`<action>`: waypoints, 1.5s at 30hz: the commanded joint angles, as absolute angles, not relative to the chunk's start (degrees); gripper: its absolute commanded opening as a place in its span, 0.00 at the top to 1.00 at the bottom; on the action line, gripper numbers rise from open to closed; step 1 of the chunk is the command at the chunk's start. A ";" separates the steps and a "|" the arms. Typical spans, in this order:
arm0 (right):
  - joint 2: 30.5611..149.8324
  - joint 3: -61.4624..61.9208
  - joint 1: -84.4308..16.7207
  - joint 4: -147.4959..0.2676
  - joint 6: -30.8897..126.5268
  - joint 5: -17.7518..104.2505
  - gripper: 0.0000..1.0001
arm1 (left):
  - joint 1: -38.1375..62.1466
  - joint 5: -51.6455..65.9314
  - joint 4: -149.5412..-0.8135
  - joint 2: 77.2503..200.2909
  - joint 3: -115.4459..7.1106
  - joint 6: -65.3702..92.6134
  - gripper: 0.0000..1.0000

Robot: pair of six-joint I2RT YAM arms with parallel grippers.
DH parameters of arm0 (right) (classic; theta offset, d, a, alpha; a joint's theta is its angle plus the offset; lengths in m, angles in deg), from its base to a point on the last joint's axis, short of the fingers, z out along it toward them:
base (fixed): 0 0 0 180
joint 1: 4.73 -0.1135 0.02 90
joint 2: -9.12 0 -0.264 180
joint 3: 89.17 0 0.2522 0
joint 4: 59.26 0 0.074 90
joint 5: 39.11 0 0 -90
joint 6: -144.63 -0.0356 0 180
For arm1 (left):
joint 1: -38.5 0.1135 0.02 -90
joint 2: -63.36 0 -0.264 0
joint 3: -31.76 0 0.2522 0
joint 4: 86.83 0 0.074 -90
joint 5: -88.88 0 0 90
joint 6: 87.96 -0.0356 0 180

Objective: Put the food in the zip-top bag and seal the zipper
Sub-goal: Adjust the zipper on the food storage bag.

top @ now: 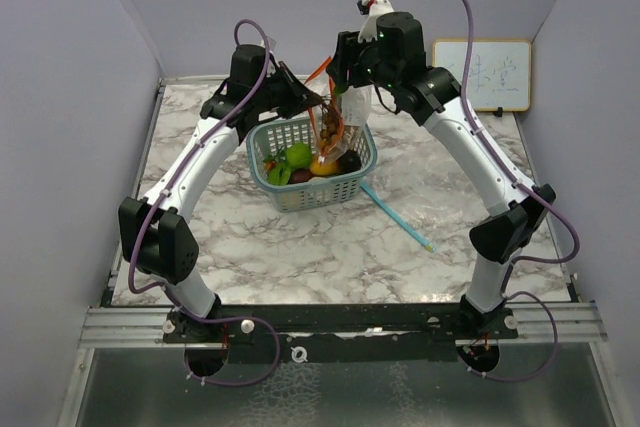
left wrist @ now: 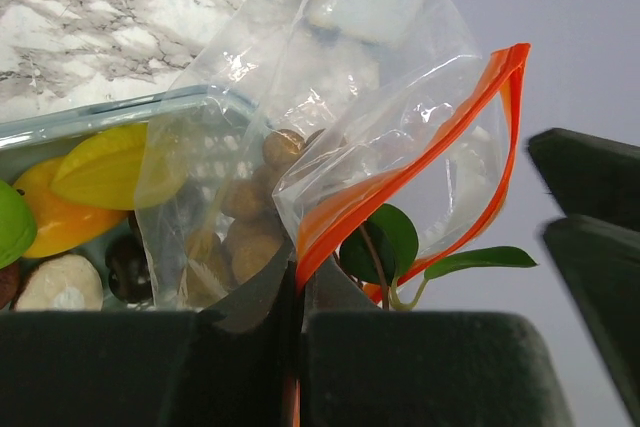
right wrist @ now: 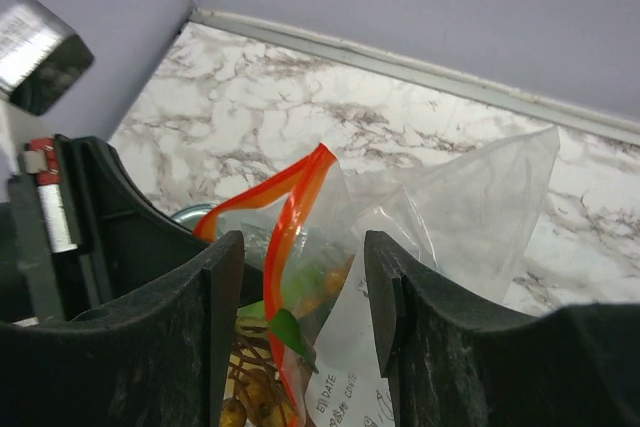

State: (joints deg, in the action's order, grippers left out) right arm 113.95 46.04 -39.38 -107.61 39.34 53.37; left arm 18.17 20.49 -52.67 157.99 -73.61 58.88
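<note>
A clear zip-top bag (top: 330, 125) with an orange zipper hangs over the pale teal mesh basket (top: 352, 185). My left gripper (left wrist: 297, 287) is shut on the bag's orange zipper edge (left wrist: 400, 182). A brown grape bunch (left wrist: 250, 222) with green leaves lies inside the bag. My right gripper (right wrist: 305, 297) is open, its fingers either side of the zipper strip (right wrist: 285, 247); the grapes (right wrist: 250, 392) show below. In the basket lie a green apple (top: 298, 155), an orange-yellow mango (top: 323, 164), a yellow piece (left wrist: 100, 169) and a dark plum (left wrist: 128, 265).
A small whiteboard (top: 482, 74) leans on the back right wall. A teal stick (top: 398, 215) lies on the marble table right of the basket. Grey walls close in the left, back and right sides.
</note>
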 commanded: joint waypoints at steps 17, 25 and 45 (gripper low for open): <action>116.11 46.19 -40.41 -116.81 41.50 75.15 0.97 | 18.22 19.30 -49.40 155.52 -76.84 54.65 1.00; 112.80 55.88 -40.28 -116.41 46.72 58.42 0.98 | 20.44 13.90 -38.71 158.10 -83.80 48.20 1.00; 109.61 55.38 -37.43 -116.15 44.21 58.95 0.98 | 23.36 9.89 -30.76 156.26 -95.87 42.83 1.00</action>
